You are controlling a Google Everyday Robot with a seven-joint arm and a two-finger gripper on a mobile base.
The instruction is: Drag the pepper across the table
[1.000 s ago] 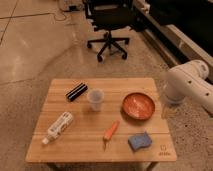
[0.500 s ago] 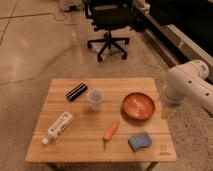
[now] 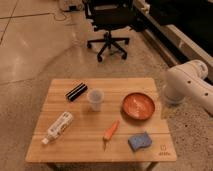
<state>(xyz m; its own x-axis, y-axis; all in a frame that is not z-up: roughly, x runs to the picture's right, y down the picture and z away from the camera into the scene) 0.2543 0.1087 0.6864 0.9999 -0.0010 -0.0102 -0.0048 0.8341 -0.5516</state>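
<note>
Pepper seen lying on table, 5 o'clock of cup; arm at table's 3 o'clock. Gripper out of view, claw state can't be told.

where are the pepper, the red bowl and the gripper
pepper [image 3: 112, 130], camera view, middle of its orange body
red bowl [image 3: 138, 106], camera view, bare inner floor
gripper, camera view, not in view; only the white arm [image 3: 186, 85] shows, at the right edge
</note>
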